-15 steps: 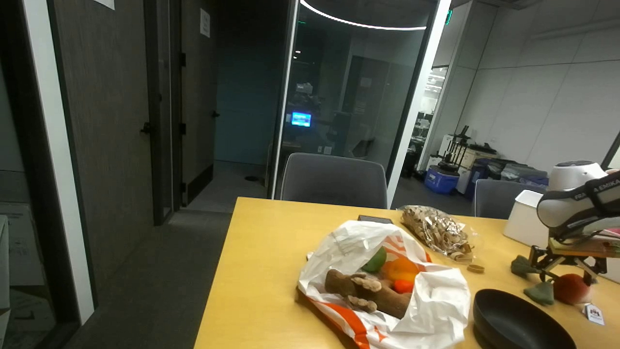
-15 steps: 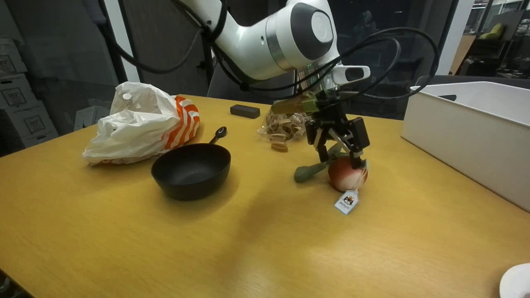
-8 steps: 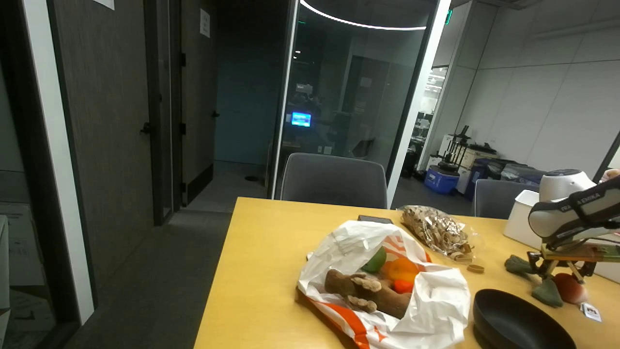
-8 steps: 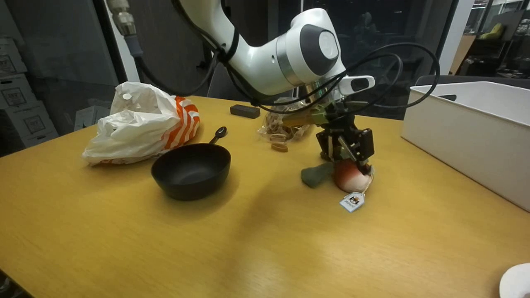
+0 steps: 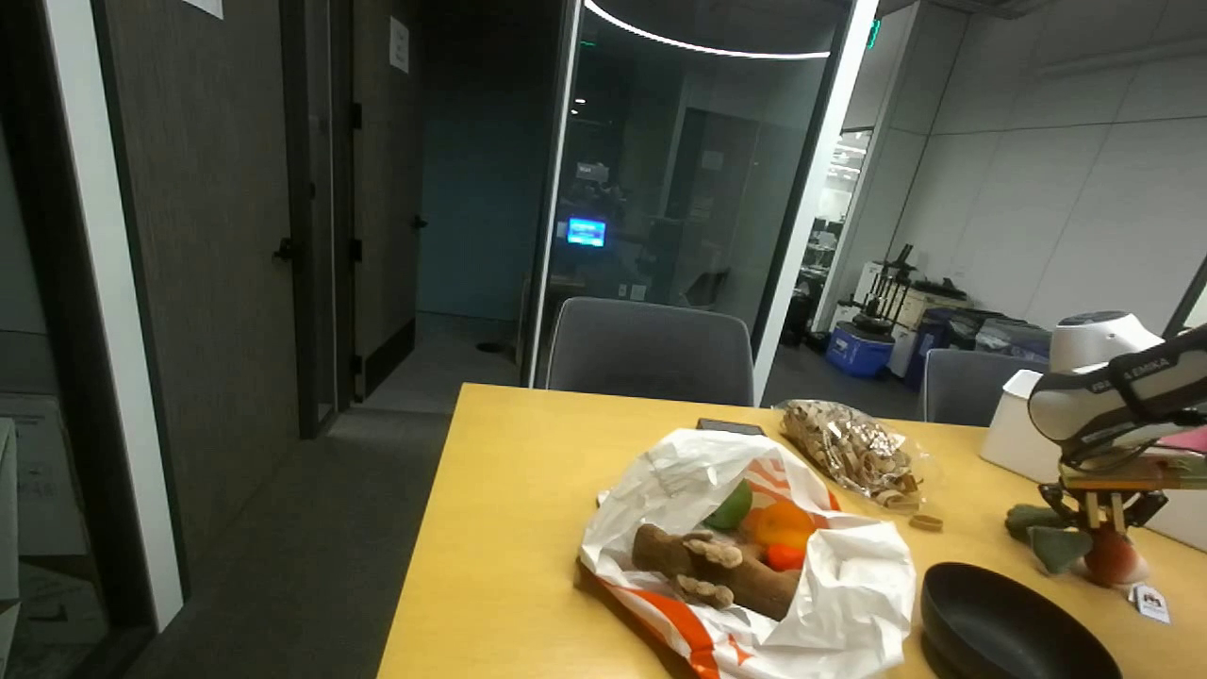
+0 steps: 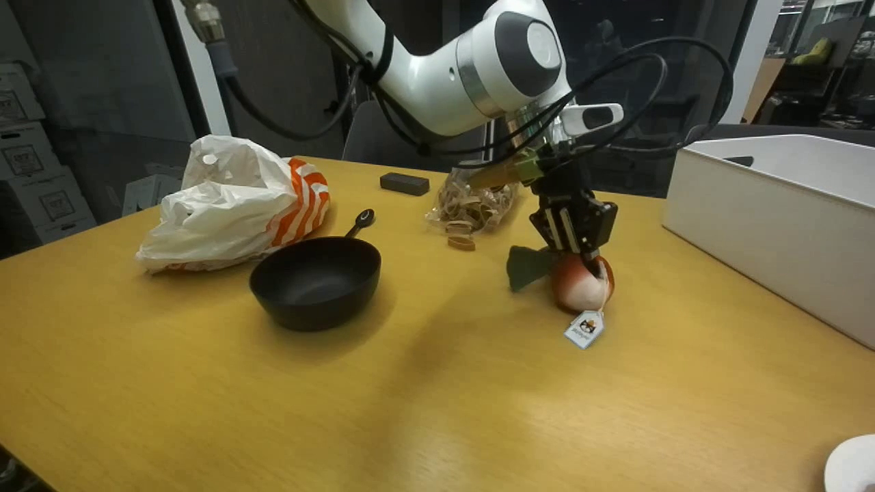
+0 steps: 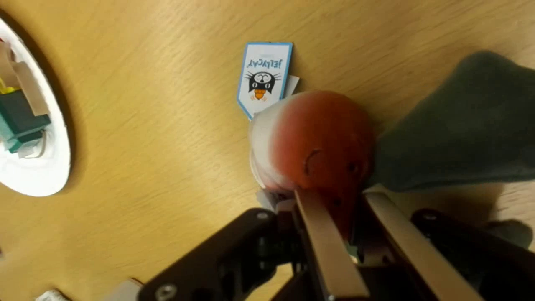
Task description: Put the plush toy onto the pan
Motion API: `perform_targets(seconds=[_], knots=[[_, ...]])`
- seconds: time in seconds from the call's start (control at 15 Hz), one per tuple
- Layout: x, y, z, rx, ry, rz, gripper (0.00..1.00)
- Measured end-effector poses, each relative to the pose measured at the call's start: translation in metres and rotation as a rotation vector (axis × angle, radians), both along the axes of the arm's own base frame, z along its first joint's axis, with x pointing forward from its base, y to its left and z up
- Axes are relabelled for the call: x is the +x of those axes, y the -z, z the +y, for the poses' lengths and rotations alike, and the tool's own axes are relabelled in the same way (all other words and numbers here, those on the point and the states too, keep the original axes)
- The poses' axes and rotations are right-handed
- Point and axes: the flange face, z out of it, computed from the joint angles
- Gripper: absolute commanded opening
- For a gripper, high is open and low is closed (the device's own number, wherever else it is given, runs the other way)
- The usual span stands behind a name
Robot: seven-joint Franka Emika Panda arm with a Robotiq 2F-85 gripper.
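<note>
Dim office behind, with a glass partition (image 5: 698, 189) and grey chairs (image 5: 651, 349); in front, a yellow wooden counter (image 6: 451, 396). A white robot arm (image 6: 437, 96) angles down to the plush toy (image 7: 322, 133), a round red-and-white bulb with dark green leaves (image 6: 528, 266) (a stitched smile shows in the wrist view, near a white tag (image 7: 265, 79) with a cat's face). The jaws look clenched on the toy's top, near the base of the leaves; whether its underside touches the counter I cannot tell. Black and round, the pan (image 6: 321, 314) stands clearly apart, to the picture's left of the toy in both exterior views, with a white plastic bag (image 6: 232, 212) on its far side. The toy's long axis appears to run sideways, leafy end roughly toward the pan, rounded end away. Judging by that, the next move calls for a lift above the pan's rim and a carry leaves-first; a drooping leaf could catch the rim on the way in.
</note>
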Motion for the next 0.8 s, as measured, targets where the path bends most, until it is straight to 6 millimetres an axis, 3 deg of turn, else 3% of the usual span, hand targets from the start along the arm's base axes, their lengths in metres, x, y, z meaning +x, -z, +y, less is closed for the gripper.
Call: perform_targets(seconds=[0.33, 0.8], knots=[[-0.004, -0.043, 0.009, 0.017, -0.021, 0.024, 0.07], [-0.023, -0.133, 0.039, 0.063, -0.325, -0.033, 0.08]])
